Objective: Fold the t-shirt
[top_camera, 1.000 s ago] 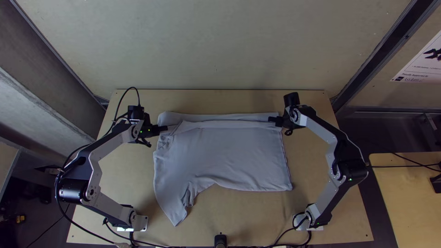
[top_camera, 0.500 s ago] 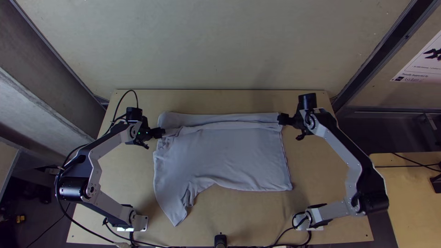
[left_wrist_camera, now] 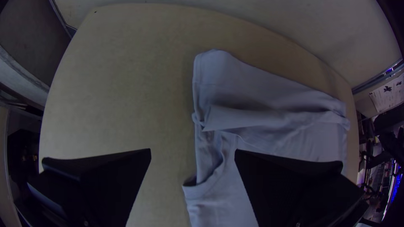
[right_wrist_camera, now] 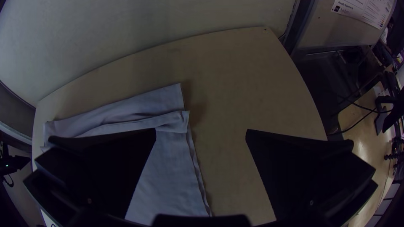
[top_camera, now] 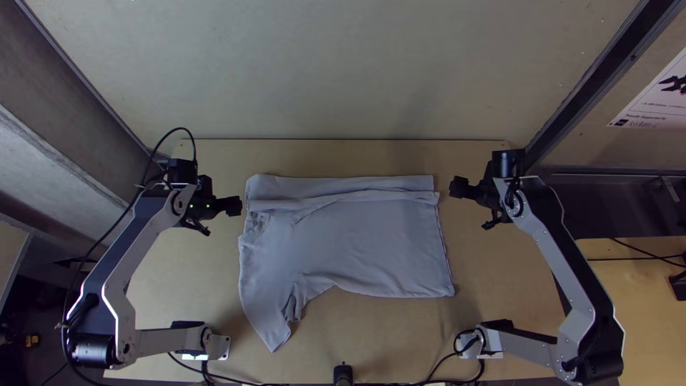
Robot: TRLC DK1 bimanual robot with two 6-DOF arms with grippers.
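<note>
T-shirt [top_camera: 343,250]: lies on the light wooden table [top_camera: 386,343], folded but not yet a neat rectangle.
Band [top_camera: 371,196]: a turned strip of cloth across the t-shirt's far part, set a little in from its far edge, with slack ridges along it.
Sleeve-like part [top_camera: 274,322]: sticks out toward the arms' bases at the t-shirt's near left corner, rumpled where it joins.
Left gripper [top_camera: 234,206]: just off the t-shirt's left side, near the band's end; fingers spread wide, no cloth between them.
Right gripper [top_camera: 457,188]: just off the t-shirt's right side, near its far corner; also wide and empty.
Step in hand: probably making or tidying the fold along the far part.
Doing it well: take matching spots at both ends, pinch every layer meant to move, then carry both ends evenly; one end leading would skew the band. Light tension should ease the ridges, while a hard pull could drag the sleeve-like part askew.
Between views: the left wrist view reveals the lifted end of the band and a gaping opening below it, hard to read from the top view, which gives the t-shirt's whole outline instead.
</note>
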